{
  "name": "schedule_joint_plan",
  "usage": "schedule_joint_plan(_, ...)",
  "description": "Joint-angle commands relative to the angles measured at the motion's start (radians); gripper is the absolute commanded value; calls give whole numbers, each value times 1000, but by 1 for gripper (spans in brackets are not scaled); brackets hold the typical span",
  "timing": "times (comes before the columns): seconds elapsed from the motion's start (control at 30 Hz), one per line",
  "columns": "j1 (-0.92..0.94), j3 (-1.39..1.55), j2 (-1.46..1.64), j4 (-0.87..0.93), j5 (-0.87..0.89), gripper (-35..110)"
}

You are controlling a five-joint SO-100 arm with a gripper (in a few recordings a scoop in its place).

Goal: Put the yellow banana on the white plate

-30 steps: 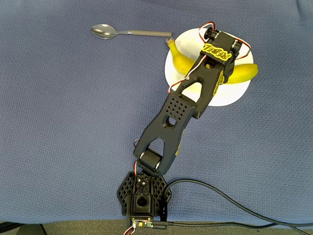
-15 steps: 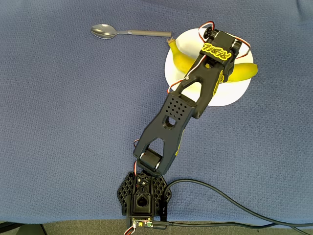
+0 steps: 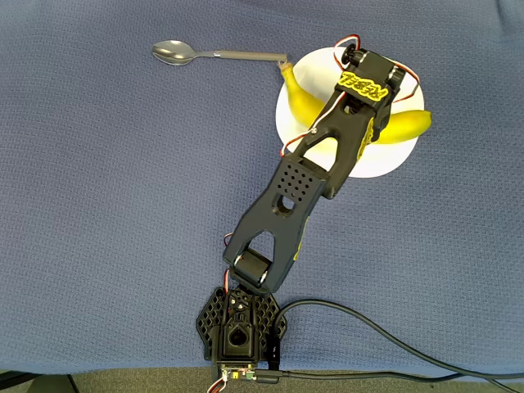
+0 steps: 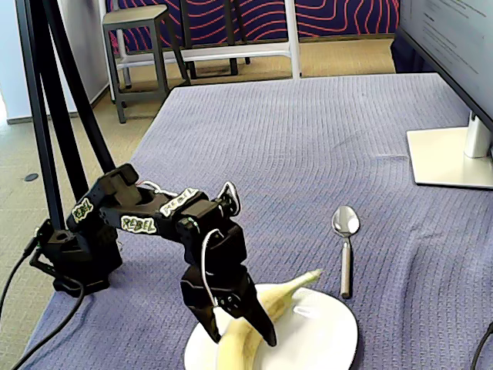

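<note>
the banana [image 4: 254,320] lies on the plate [image 4: 331,339], curved across it. in the overhead view the banana [image 3: 304,100] runs from its stem at the plate's 10 o'clock rim to its other end [image 3: 409,123] at the 3 o'clock rim, with its middle hidden under the wrist. in the fixed view the pale stem points toward 2 o'clock, just short of the spoon's handle, and the far end runs off the bottom edge of the frame.

the gripper [image 4: 240,327] points down over the banana's middle, with 1 finger [image 4: 204,320] on the 9 o'clock side of the fruit and the other on the 3 o'clock side. the 2 fingers are spread around the banana; i cannot tell whether they press on it or merely straddle it. in the overhead view the gripper [image 3: 372,123] is mostly covered by the wrist housing with its yellow lettering.

the black arm [image 3: 282,201] reaches from its base [image 3: 237,327] at the 6 o'clock edge of the table up toward 1 o'clock to the plate [image 3: 385,160].

the spoon [image 3: 217,55] lies on the blue cloth [image 3: 106,205] at the plate's 10 o'clock side, its bowl pointing to 9 o'clock and its handle end touching or just beside the banana's stem. in the fixed view the spoon [image 4: 345,247] sits at 12 o'clock of the plate, and a monitor foot [image 4: 451,158] stands at 2 o'clock, well apart.
</note>
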Motion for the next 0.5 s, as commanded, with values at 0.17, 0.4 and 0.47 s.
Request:
schedule_joint_plan(0.17,-5,6,109,43,17,32)
schedule_joint_plan(0.4,6,23,155,87,26,32)
schedule_joint_plan(0.47,11,23,181,118,26,32)
